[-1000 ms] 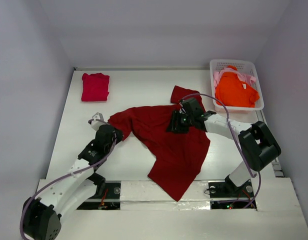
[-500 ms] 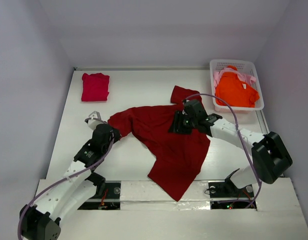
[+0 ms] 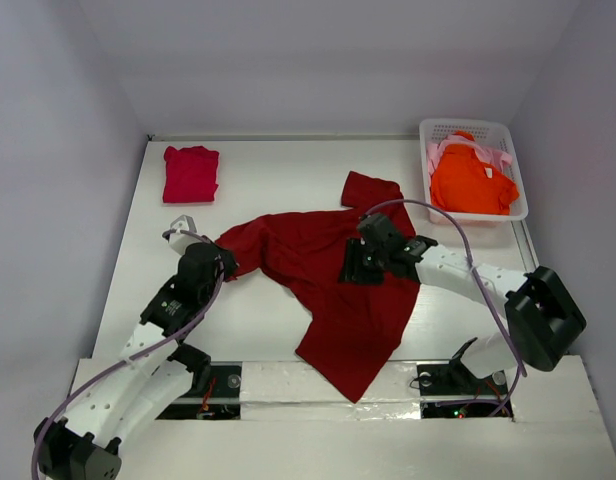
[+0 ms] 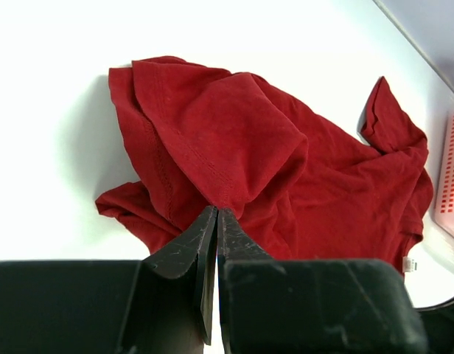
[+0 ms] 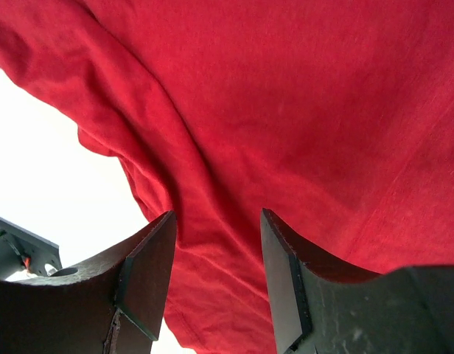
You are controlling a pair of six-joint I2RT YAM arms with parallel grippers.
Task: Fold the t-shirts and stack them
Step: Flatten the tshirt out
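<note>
White table (image 3: pixel 258 330) is sitting between pale walls. On it the red shirt (image 3: pixel 333 290) is lying open but crumpled, reaching from the left gripper (image 4: pixel 216 215) across to the right gripper (image 5: pixel 216 217). The left gripper's fingers are pressing together on a folded edge of the shirt. The right gripper's fingers are standing apart over the middle of the shirt, gripping nothing. Far beyond the left gripper a folded shirt (image 3: pixel 191 173) is resting alone. Beyond the right gripper and to its right, an orange shirt (image 3: pixel 473 182) and a pale pink shirt (image 3: pixel 436 152) are waiting in the basket (image 3: pixel 466 125).

I think the pinch could slip off if the arm pulls hard, because it is holding only a thin bit of edge. The open fingers could drag the cloth into wrinkles. The shirt's near corner is lying at the table's front edge and might slide off.

I cannot tell if the right fingers are touching the cloth. The pale pink shirt is mostly hiding under the orange one.
</note>
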